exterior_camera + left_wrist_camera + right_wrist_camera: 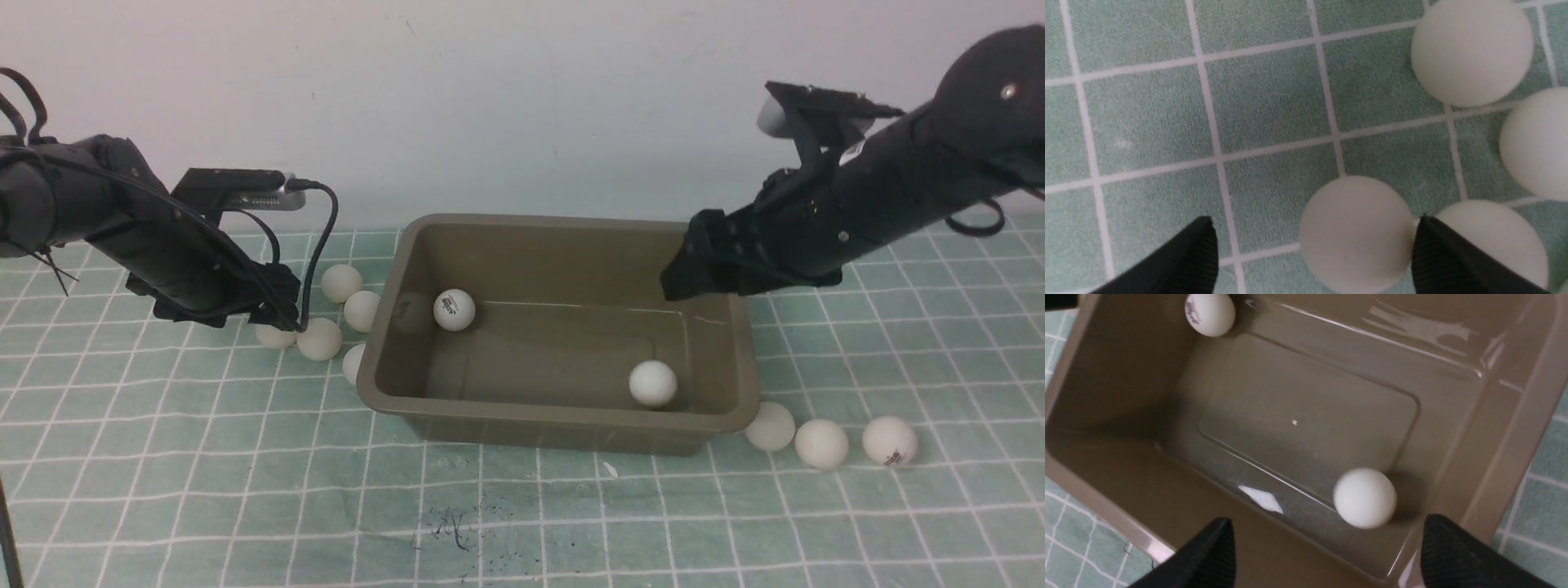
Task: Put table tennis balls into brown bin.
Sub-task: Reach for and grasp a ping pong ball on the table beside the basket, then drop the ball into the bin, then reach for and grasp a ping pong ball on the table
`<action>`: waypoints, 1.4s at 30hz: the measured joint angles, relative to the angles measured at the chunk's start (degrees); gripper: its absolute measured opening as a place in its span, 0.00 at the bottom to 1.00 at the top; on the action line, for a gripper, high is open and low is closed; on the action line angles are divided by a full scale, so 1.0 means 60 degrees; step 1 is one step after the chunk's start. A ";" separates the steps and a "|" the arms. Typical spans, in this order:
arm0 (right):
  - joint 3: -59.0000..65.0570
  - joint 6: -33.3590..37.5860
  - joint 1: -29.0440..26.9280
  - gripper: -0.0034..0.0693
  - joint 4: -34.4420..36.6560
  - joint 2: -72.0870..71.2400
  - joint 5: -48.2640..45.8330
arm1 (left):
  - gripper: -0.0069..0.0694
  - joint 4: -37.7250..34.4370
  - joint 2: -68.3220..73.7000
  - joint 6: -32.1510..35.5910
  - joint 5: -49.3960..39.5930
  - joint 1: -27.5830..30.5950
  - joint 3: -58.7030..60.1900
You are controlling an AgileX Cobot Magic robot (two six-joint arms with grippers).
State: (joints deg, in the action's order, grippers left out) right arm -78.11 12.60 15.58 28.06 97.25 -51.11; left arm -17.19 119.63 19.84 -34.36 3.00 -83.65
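The brown bin point(539, 412) is a big box of smooth, shiny plastic with round corners and a rolled rim. It sits in the middle of the counter point(204, 490). The table tennis balls point(319, 338) are small, round and white, and they do not shine.

Two balls lie inside the bin. One point(454, 309) is in the far left corner and has small dark writing on it, too blurry to read. The other one point(652, 383) is plain and lies near the front right corner.

Five balls sit close together on the counter, just beside the bin's left side. Three more lie in a row by its front right corner. The one farthest from the bin point(890, 441) has a dark mark that cannot be read.

The black left arm reaches in low from the left, down to the bunch of five. The left tool point(1314, 220) is spread wide. One ball point(1357, 234) sits between its ribbed black fingers point(1188, 261). The ball is right beside one finger, with a gap to the other, so it is not squeezed.

The black right arm slants down from the upper right. The right tool point(1327, 520) hangs over the right end of the bin, spread wide and holding nothing. The plain ball lies in the bin below it.

The counter is fuzzy and green, with white lines that make squares. A black cable point(326, 220) loops from the left arm.
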 joint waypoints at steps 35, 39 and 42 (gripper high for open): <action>0.3055 -0.2502 -0.2500 0.67 -0.3048 0.1343 0.1271 | 0.82 -0.1612 -0.0837 0.0863 -0.3362 -0.2191 -0.1702; 0.2562 -0.2544 -0.2500 0.55 -0.3242 0.1046 0.0568 | 0.42 -0.0351 -0.1314 -0.0526 -0.3601 -0.1354 -0.1986; 0.2037 -0.2620 -0.2362 0.55 -0.2939 0.0264 0.0158 | 0.15 0.0355 -0.1469 -0.0791 -0.4229 -0.0511 -0.2058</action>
State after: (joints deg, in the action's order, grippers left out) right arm -65.89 -3.12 1.41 10.42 98.84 -50.16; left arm -15.06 110.81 15.09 -59.73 -0.06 -95.99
